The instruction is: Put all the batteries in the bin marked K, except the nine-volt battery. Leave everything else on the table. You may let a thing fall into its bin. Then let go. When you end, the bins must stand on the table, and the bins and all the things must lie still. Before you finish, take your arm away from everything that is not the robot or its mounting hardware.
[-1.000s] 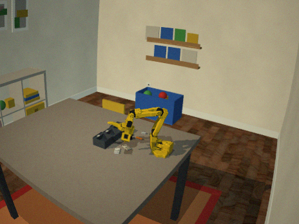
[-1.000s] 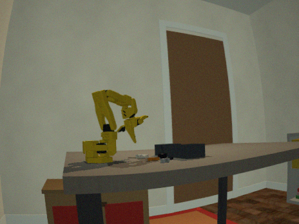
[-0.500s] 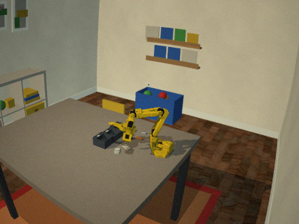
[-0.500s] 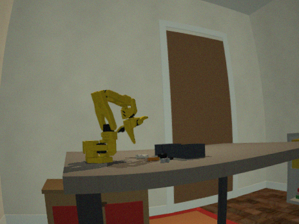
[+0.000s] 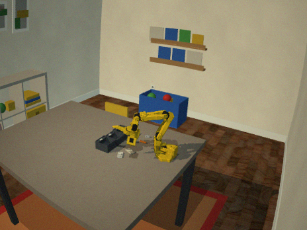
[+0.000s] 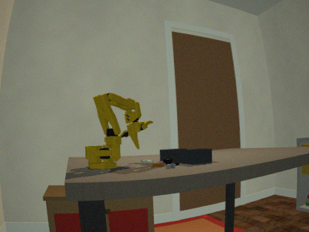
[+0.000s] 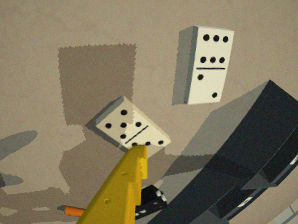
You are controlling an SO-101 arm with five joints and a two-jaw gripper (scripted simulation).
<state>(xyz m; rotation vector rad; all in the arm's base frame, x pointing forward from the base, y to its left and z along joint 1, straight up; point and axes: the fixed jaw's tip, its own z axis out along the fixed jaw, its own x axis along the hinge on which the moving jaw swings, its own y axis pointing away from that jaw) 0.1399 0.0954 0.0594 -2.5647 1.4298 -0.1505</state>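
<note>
My gripper (image 5: 123, 135) is open and empty, hanging above the table beside the dark bin block (image 5: 110, 139). In the wrist view its yellow jaw (image 7: 116, 209) points over the table next to the bin block (image 7: 233, 183), which has more than one compartment. I cannot read any mark on it. A thin orange battery (image 7: 75, 211) lies on the table near the arm's base, and it also shows in the top view (image 5: 143, 141). A small black thing (image 7: 152, 199) lies by the bin's near corner, partly hidden by the jaw. I cannot tell what it is.
Two white dominoes lie flat on the table, one (image 7: 208, 64) beside the bin and one (image 7: 132, 128) just ahead of the jaw tip. A small pale thing (image 5: 147, 136) lies behind the arm. The arm's base (image 5: 165, 152) stands near the table's right edge.
</note>
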